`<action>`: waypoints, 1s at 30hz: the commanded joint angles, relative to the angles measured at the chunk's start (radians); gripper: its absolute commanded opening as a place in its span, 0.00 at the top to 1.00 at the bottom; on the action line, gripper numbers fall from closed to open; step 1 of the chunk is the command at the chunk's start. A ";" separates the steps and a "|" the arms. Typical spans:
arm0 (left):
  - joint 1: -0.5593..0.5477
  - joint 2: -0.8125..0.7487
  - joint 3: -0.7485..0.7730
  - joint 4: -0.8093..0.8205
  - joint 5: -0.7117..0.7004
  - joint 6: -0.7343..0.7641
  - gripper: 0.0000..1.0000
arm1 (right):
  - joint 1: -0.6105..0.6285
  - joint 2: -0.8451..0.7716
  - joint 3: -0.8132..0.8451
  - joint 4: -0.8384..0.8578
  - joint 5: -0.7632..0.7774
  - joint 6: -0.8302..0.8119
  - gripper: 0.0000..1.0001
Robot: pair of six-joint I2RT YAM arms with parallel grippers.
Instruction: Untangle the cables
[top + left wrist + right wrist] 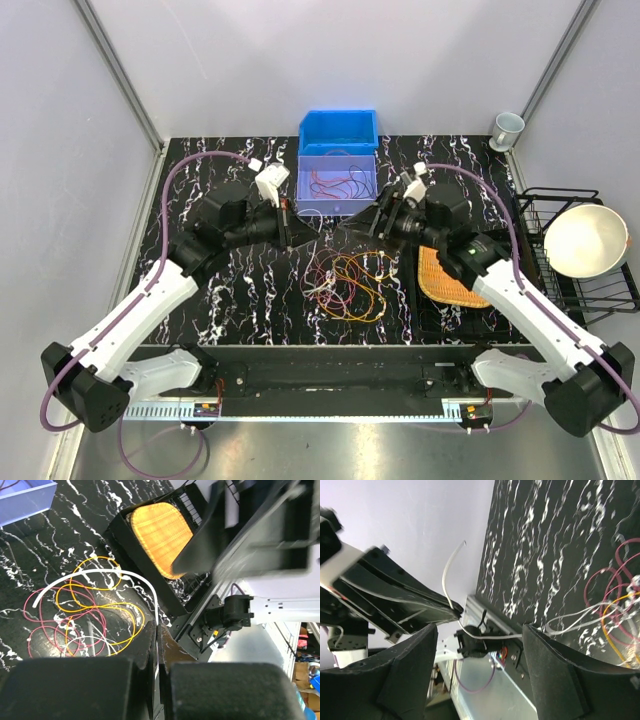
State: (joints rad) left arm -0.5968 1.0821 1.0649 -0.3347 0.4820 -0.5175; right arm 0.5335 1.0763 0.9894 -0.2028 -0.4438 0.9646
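A loose tangle of thin orange, red and pale cables (350, 285) lies on the black marbled table (240, 290) between the arms. The left gripper (156, 632) pinches a white cable (95, 575), which is plain in the wrist views. The right gripper (479, 630) stands spread, holding nothing. Beyond them, the top view shows a lavender plastic box (303, 190) holding more wires.

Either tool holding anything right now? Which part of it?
The left tool is shut on a white cable, pinched partway along, with its free end arcing away. The right tool is open and holds nothing.
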 commanded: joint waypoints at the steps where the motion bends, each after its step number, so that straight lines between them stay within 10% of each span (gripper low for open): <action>1: 0.000 0.015 0.007 0.112 0.058 -0.036 1.00 | 0.054 0.031 -0.005 0.133 -0.044 0.033 0.26; 17: 0.000 0.061 -0.023 0.158 0.193 -0.075 1.00 | 0.091 0.114 0.014 0.236 -0.047 0.017 0.42; 22: -0.001 0.071 -0.025 0.161 0.219 -0.075 1.00 | 0.100 0.135 0.018 0.235 -0.039 0.013 0.67; 25: -0.005 0.079 -0.029 0.161 0.227 -0.075 1.00 | 0.099 0.142 0.026 0.223 -0.032 0.011 1.00; 26: -0.006 0.078 -0.031 0.160 0.227 -0.073 0.96 | 0.099 0.142 0.038 0.209 -0.026 0.006 1.00; 30: -0.005 0.046 -0.054 0.111 0.158 -0.049 0.21 | 0.099 0.128 0.109 0.088 0.019 -0.044 1.00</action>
State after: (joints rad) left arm -0.5983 1.1606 1.0313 -0.2298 0.6617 -0.5838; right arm 0.6235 1.2179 0.9962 -0.0513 -0.4740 0.9783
